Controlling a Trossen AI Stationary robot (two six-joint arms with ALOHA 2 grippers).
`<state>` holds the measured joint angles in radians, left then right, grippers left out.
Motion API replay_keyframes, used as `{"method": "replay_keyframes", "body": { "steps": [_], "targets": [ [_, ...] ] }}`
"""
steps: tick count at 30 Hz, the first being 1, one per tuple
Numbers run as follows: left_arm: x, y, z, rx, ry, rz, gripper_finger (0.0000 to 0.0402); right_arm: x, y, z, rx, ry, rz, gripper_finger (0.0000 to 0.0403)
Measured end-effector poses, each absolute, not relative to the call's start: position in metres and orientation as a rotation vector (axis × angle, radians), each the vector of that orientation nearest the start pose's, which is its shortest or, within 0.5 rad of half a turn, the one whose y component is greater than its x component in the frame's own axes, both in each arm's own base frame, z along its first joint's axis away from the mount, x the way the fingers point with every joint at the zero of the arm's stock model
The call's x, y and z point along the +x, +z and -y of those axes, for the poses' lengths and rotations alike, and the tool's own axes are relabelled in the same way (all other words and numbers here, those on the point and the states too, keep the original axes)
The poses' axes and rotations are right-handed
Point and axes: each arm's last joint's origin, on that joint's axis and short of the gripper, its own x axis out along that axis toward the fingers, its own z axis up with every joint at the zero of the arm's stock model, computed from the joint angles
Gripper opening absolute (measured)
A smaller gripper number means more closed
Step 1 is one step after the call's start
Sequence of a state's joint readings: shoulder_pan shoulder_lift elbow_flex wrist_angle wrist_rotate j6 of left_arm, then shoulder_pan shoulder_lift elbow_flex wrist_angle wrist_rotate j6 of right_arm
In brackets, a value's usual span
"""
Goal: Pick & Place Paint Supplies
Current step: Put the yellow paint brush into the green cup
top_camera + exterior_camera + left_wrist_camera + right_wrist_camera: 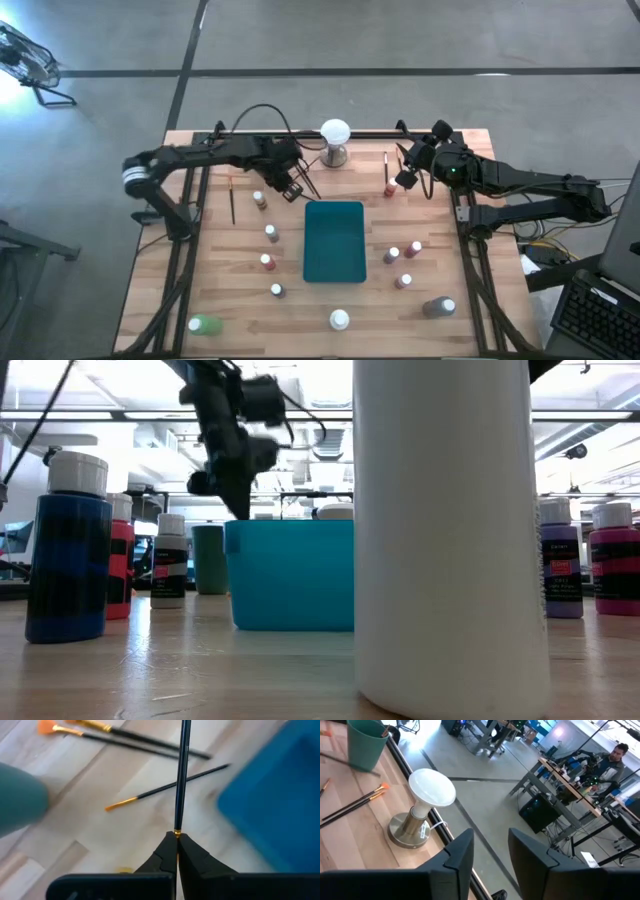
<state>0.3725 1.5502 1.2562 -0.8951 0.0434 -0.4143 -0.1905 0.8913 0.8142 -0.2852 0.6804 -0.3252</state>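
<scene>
My left gripper [176,841] is shut on a thin dark-handled brush [182,775], above the table just left of the teal tray's [334,262] far end. In the high view that gripper [291,186] sits beyond a brown bottle [260,200]. Three more brushes [165,785] lie flat on the wood below it. My right gripper [490,855] hangs open at the far right, near the white ball lamp [432,787], with nothing between its fingers. Small white-capped bottles [267,262] stand upright on both sides of the tray. My left gripper pinches the brush at its gold ferrule [176,834] between the two fingertips. The brush head is hidden between the fingers. The dark handle runs straight on beyond the fingertips, crossing above the brushes on the table, and its far end leaves the picture.
A green cup [367,742] stands at the far edge, left of the lamp. A large white bottle [450,530] stands at the near edge, with a green one [205,323] and a grey one [440,307] toward the near corners. Another brush [232,205] lies at the left.
</scene>
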Motion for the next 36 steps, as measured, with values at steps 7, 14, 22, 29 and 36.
{"method": "replay_keyframes", "body": {
  "steps": [7,14,22,29,36],
  "targets": [
    [0.259,0.301,-0.107,-0.76,0.425,-0.947,0.0001,0.19,0.32,0.045,-0.581,-0.454,-0.471,0.0102],
    [0.253,0.32,-0.11,-1.003,0.212,-0.818,0.0001,0.221,0.318,0.035,-0.942,-0.325,-0.42,0.0089],
    [0.26,0.325,-0.115,-1.206,0.083,-0.756,0.0001,0.283,0.298,0.026,-1.265,-0.329,-0.54,0.0116],
    [0.262,0.33,-0.123,-1.257,0.046,-0.688,0.0001,0.328,0.291,0.024,-1.292,-0.386,-0.651,0.0156],
    [0.261,0.33,-0.127,-1.258,0.045,-0.674,0.0001,0.347,0.301,0.021,-1.304,-0.412,-0.653,0.0188]
  ]
}}
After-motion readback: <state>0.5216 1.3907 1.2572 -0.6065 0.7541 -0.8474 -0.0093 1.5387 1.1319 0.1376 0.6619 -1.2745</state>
